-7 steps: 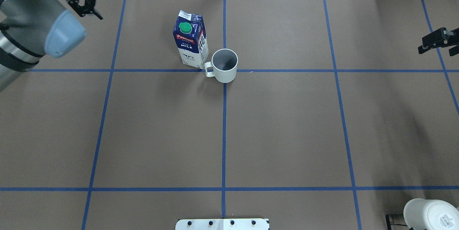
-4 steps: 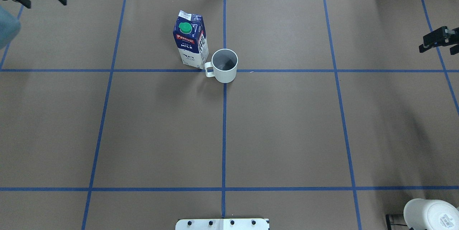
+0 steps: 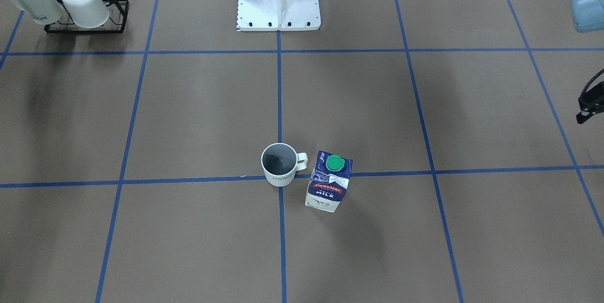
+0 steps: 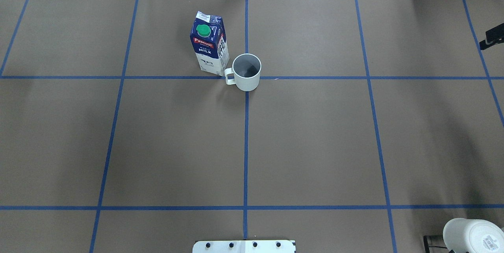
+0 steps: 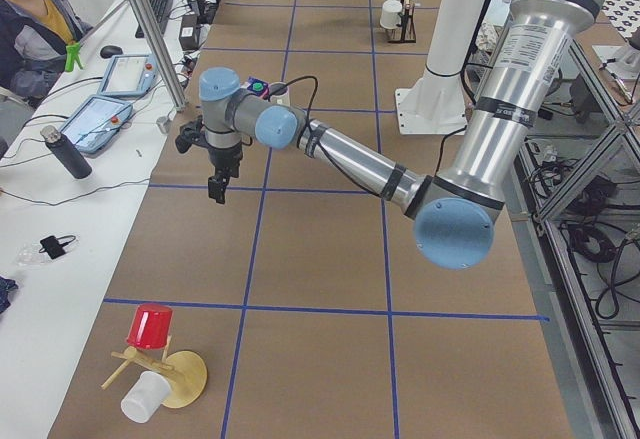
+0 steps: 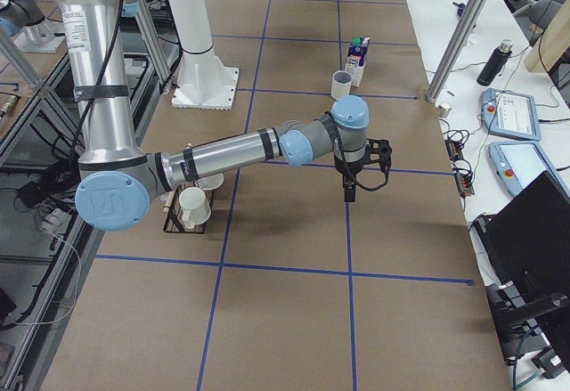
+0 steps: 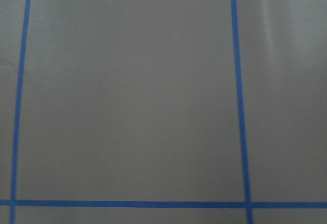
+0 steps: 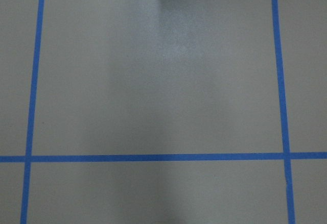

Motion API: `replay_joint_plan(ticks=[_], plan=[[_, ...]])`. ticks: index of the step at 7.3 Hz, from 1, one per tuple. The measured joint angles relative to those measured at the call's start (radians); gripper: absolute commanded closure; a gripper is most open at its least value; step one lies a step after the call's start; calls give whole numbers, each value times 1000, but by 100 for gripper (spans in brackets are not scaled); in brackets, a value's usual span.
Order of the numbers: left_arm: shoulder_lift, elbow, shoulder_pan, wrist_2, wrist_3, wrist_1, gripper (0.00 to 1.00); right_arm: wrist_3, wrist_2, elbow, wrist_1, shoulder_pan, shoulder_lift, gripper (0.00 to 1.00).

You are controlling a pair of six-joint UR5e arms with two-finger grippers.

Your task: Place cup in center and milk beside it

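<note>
Overhead exterior: cup (image 4: 247, 72) at desk (image 4: 315, 146) center, milk (image 4: 209, 48) just beside its handle; stiff, breakable, best gripped at rim; left end effector (image 5: 216, 195) and right end effector (image 6: 349, 195) far off, opening impossible to tell.

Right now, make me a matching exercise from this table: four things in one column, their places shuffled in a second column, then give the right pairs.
Things
1. white mug with dark grey inside
2. dark-blue and white milk carton
3. round green cap
4. black wire rack

Places
A. on the robot's right, holding two white mugs
B. over a crossing of blue tape lines
C. on top of the carton
D. upright beside the mug's handle

Pairs: 1-B, 2-D, 3-C, 4-A.
</note>
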Motion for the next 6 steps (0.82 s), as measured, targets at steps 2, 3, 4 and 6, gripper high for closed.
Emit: replay_joint_plan(ticks=[2, 3, 4, 6], plan=[[74, -30, -11, -18, 23, -21, 2, -139, 2, -8, -67, 31, -7, 0], [82, -44, -12, -16, 24, 26, 2, -180, 0, -5, -95, 34, -11, 0], [95, -55, -12, -15, 26, 66, 2, -196, 0, -2, -109, 35, -15, 0], [120, -62, -9, -22, 20, 83, 2, -202, 2, -1, -119, 23, -19, 0]])
